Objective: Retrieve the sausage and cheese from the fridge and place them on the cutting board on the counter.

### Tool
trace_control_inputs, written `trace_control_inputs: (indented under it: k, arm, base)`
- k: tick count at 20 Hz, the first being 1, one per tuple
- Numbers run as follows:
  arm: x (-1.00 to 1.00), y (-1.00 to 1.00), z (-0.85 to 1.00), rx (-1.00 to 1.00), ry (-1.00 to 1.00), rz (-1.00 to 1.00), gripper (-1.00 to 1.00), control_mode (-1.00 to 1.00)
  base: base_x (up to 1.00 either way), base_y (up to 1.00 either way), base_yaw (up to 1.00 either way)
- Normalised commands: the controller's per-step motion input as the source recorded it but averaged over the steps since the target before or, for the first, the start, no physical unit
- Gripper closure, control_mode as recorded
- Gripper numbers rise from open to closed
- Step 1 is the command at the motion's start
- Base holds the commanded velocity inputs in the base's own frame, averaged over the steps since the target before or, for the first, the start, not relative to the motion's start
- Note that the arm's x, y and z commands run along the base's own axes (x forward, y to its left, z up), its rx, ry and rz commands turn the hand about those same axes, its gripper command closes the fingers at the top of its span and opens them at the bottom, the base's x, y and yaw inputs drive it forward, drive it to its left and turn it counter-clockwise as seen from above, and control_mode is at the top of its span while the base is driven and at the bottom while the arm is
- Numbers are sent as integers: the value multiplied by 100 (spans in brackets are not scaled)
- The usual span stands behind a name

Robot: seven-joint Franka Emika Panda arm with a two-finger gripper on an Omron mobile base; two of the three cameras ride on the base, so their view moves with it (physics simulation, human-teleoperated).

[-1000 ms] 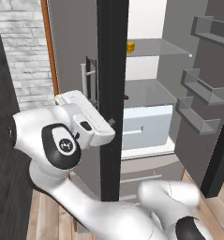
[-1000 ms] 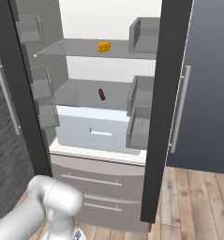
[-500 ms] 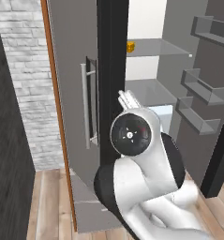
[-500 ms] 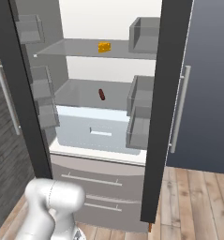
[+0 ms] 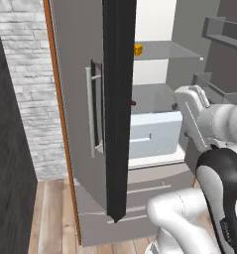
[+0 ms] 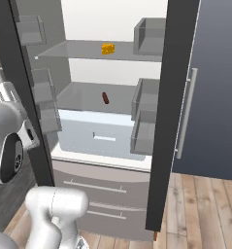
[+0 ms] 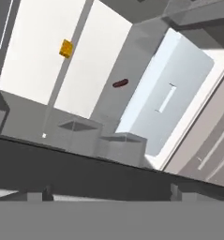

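The fridge [image 6: 178, 97] stands with both doors open, showing its white interior. The yellow-orange cheese [image 6: 107, 48] sits on the upper glass shelf, and shows as cheese [image 5: 138, 49] and cheese [image 7: 66, 48]. The dark red-brown sausage [image 6: 106, 97] lies on the shelf below, above the pale drawer, and shows as sausage [image 7: 120, 83]. My gripper [image 7: 111, 193] is open, its tips wide apart with nothing between them. It is outside the fridge, well short of both foods. My arm [image 5: 221, 163] rises in front of the left half of the opening. The cutting board and counter are out of view.
The left door [image 5: 117, 109] stands edge-on, close to the arm's left. Grey door bins [image 6: 146, 116] line both doors. A pale drawer [image 6: 105, 138] sits under the sausage shelf, with lower drawers [image 6: 95, 187] beneath. A brick wall [image 5: 26, 74] is at the left.
My arm has swung from the left side of the left door across to the right, and now faces the open fridge interior. The gripper has stayed open, and the foods have not moved.
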Motion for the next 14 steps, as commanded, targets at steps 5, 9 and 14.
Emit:
trace_control_inputs:
  k: [5,9,14]
  arm:
    - [100,-41,-2,32,-2,40,-100,-100]
    - [98,7,-37,5,-1,27,-100,-100]
    - [74,30,-18,0,0,9,-100,-100]
  base:
    - [0,0,0]
    - [0,0,0]
    - [0,0,0]
